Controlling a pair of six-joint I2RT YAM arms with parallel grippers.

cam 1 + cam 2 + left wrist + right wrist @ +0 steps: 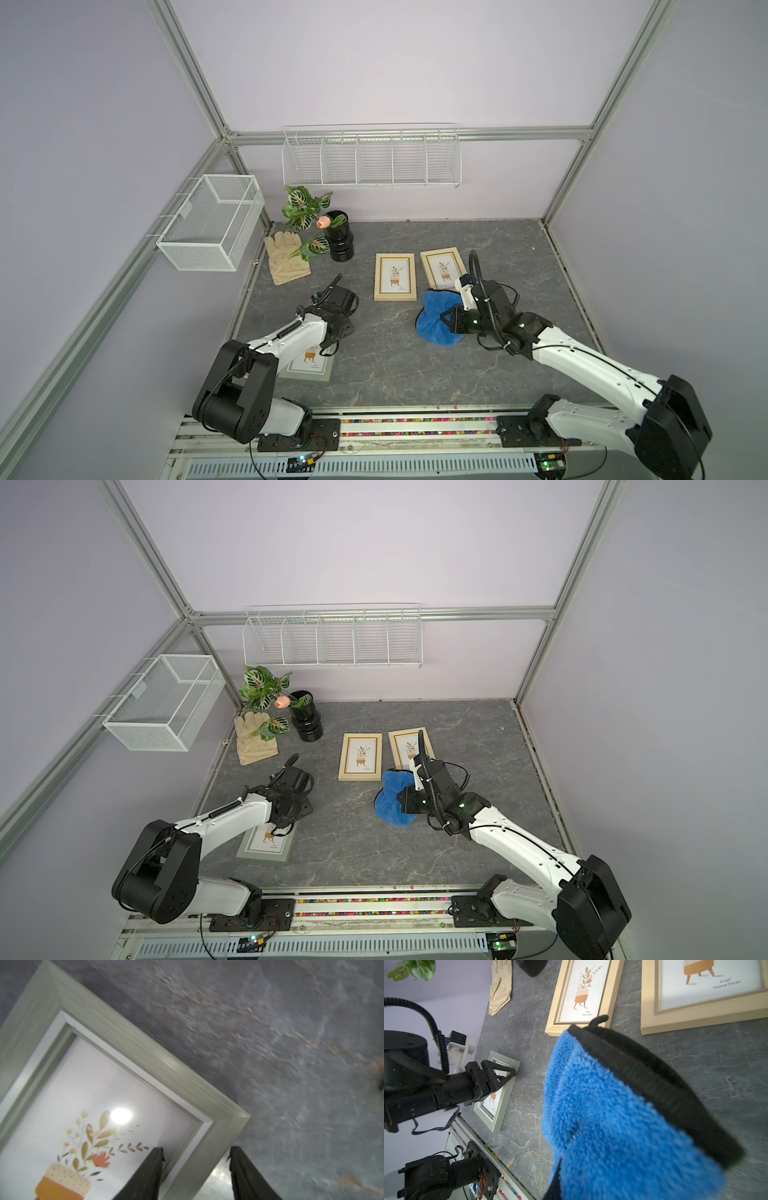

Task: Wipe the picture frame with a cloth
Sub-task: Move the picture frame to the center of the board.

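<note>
The green picture frame [145, 1053] looks not yet wiped: the left gripper [195, 1150] straddles its rim, jaws spread and unclamped, while the right gripper [448, 319] pinches the cloth [432, 326] well apart.

The grey tabletop [415, 374] holds a green frame [311, 368], two gold frames [395, 276] [442, 268], a glove [286, 259] and a vase [340, 245].

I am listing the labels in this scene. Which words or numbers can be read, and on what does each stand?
"4"x6"" above "10cmx15cm": print in the beige picture frame nearest the blue cloth.
"4"x6"" above "10cmx15cm": print in the middle beige picture frame.
Too blurred to read: small lines on the print in the grey-green picture frame.
The blue cloth bears no text.
</note>
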